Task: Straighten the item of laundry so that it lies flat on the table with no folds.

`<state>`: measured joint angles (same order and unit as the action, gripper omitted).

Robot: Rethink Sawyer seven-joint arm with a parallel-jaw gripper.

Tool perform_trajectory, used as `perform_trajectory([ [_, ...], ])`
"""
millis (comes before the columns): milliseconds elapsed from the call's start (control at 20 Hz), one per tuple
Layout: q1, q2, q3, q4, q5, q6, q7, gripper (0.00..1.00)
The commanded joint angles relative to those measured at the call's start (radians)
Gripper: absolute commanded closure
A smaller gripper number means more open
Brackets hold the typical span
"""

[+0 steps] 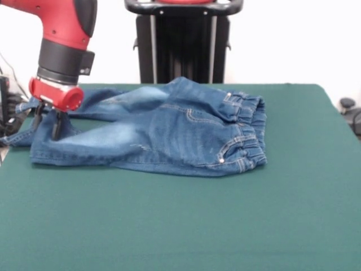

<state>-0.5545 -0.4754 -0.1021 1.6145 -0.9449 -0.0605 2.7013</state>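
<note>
Denim jeans (163, 132) lie rumpled on green tabletop (225, 220); fingers (56, 125), fully parted, straddle the leg hem, touching cloth.

One small pair of blue denim jeans (163, 132) with elastic waistband. One dark green felt-topped bench (225, 226). One red and black robot arm (65, 34). One black two-fingered end effector (47, 125).

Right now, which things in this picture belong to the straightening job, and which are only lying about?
Belong to the job:
- jeans, lying folded over
- green table under them
- gripper, down at the leg ends

Only around:
- black pedestal behind the table
- dark objects at the right edge, too unclear to name
</note>
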Motion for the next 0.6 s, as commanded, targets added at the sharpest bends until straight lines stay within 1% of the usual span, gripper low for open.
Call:
perform_trajectory([
  [50, -0.105, -0.139, 0.309, 0.115, 0.039, 0.247, -0.242, 0.0],
  [150, -0.127, -0.166, 0.336, 0.129, 0.057, 0.29, -0.27, 0.0],
  [250, -0.158, -0.17, 0.374, 0.132, 0.057, 0.317, -0.297, 0.0],
  [400, -0.193, -0.166, 0.421, 0.138, 0.046, 0.338, -0.306, 0.0],
  [600, -0.235, -0.196, 0.482, 0.175, 0.054, 0.372, -0.318, 0.0],
])
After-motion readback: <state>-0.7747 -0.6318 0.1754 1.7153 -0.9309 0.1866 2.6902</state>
